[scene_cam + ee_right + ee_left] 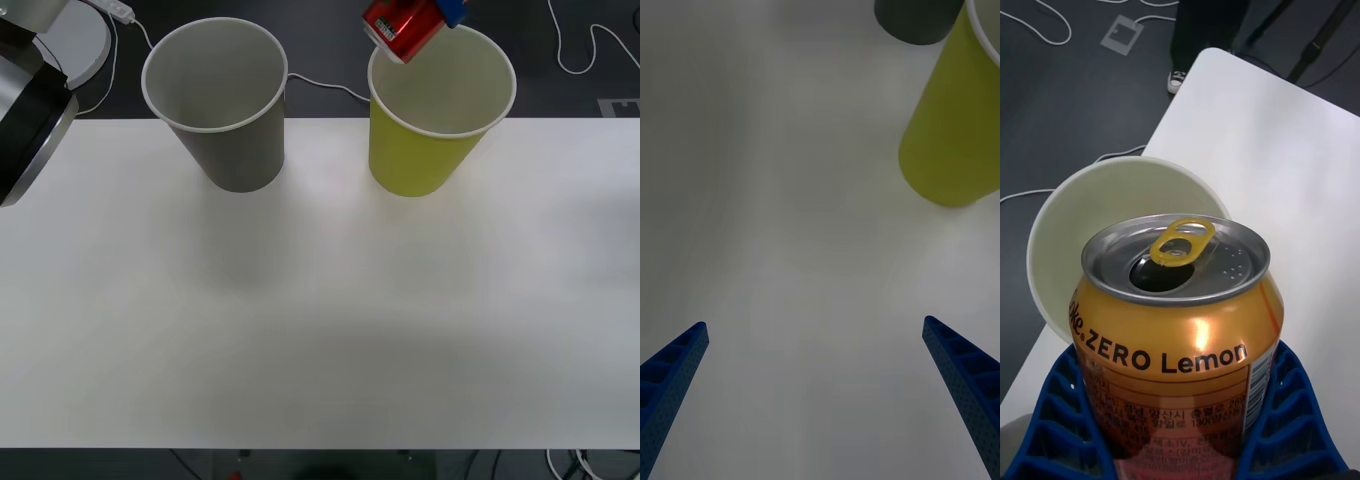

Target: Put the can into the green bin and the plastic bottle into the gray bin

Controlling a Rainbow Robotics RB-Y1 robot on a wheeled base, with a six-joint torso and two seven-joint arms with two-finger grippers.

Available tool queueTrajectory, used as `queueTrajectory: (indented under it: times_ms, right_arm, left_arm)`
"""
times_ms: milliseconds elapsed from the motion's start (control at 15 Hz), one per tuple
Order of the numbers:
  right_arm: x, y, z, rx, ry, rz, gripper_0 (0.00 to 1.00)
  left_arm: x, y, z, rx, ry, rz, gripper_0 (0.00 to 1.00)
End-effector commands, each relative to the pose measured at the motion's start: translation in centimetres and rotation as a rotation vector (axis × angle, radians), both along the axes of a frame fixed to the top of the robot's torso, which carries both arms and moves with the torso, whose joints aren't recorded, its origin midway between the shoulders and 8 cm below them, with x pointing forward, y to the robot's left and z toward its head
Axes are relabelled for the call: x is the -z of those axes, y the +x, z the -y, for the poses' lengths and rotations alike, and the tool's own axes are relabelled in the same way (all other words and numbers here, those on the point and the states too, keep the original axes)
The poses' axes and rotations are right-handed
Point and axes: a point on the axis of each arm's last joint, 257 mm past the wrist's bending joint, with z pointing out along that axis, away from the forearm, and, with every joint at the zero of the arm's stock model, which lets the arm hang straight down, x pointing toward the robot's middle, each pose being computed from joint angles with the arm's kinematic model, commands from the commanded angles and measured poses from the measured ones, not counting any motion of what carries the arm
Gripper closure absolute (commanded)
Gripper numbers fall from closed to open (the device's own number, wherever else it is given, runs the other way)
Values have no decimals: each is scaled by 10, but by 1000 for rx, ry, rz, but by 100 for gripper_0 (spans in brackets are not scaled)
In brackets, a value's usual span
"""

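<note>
My left gripper (1180,442) is shut on the can (1176,330), an orange-gold and red drink can with a silver top and an open tab. In the front view the can (402,28) hangs tilted over the far left rim of the green bin (425,150), with a blue finger (455,10) beside it. The gray bin (225,110) stands upright to the left of the green one. My right gripper (816,390) is open above bare table, with the green bin (951,150) and the gray bin (914,19) ahead of it. The plastic bottle is out of view.
Both cups stand near the far edge of the white table (320,320). A silver and black arm link (30,120) juts in at the left edge. White cables (580,50) lie on the dark floor behind the table.
</note>
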Motion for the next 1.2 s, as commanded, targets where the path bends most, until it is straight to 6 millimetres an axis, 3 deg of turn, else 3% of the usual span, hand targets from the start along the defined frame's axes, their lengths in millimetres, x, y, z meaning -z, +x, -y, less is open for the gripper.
queueTrajectory:
  times_ms: [67, 400, 867, 1067, 1200]
  right_arm:
    - [0, 0, 0, 0, 0, 0, 0]
    - [0, 0, 0, 0, 0, 0, 0]
    - [0, 0, 0, 0, 0, 0, 0]
    - [0, 0, 0, 0, 0, 0, 0]
    - [0, 0, 0, 0, 0, 0, 0]
  left_arm:
    - [5, 20, 11, -42, -37, 14, 100]
    - [15, 36, 30, -73, -52, 50, 100]
    - [37, 29, 55, -58, -15, 54, 100]
    - [34, 33, 62, -60, -31, 78, 100]
    - [33, 46, 66, -82, -85, 84, 100]
